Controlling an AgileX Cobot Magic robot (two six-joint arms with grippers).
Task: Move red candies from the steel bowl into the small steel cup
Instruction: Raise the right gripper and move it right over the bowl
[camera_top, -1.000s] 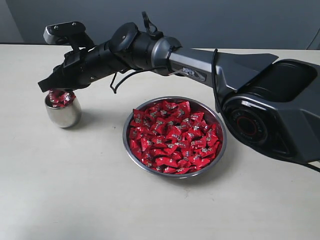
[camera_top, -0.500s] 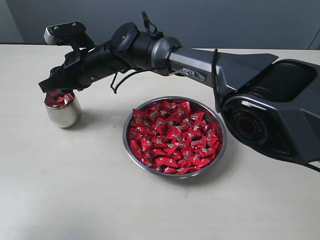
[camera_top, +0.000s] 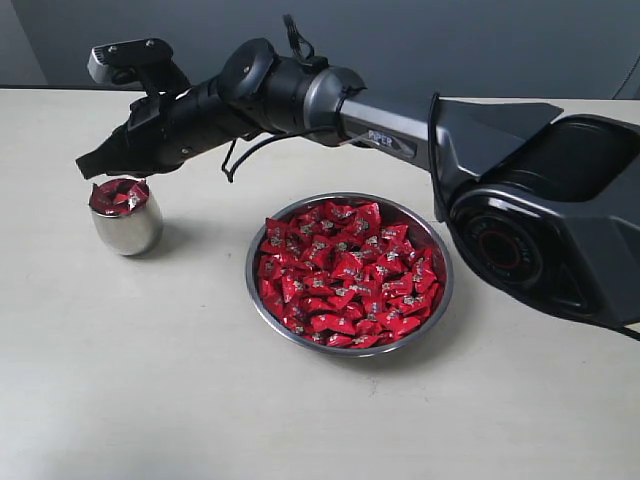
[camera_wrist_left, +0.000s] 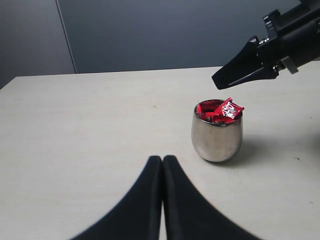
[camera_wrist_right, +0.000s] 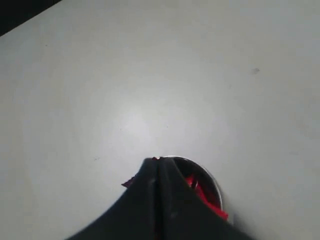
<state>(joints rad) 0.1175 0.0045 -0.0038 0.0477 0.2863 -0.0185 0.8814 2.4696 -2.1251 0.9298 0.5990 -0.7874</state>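
Note:
The steel bowl (camera_top: 437, 300) sits mid-table, heaped with red candies (camera_top: 345, 275). At the left stands the small steel cup (camera_top: 126, 229), filled to its rim with red candies (camera_top: 118, 195); the same cup (camera_wrist_left: 216, 136) shows in the left wrist view. My right gripper (camera_top: 88, 170) hovers shut and empty just above the cup's left rim, reaching across from the right. From its own wrist camera, the shut right gripper (camera_wrist_right: 156, 162) covers most of the cup (camera_wrist_right: 212, 184). My left gripper (camera_wrist_left: 162, 160) is shut with nothing in it, high over the table short of the cup.
The right arm's dark elbow (camera_top: 540, 215) fills the right side beside the bowl. A grey wall (camera_top: 400, 40) runs behind the table's far edge.
The right gripper opened over the cup and let a candy fall in. It has since shut just above the rim.

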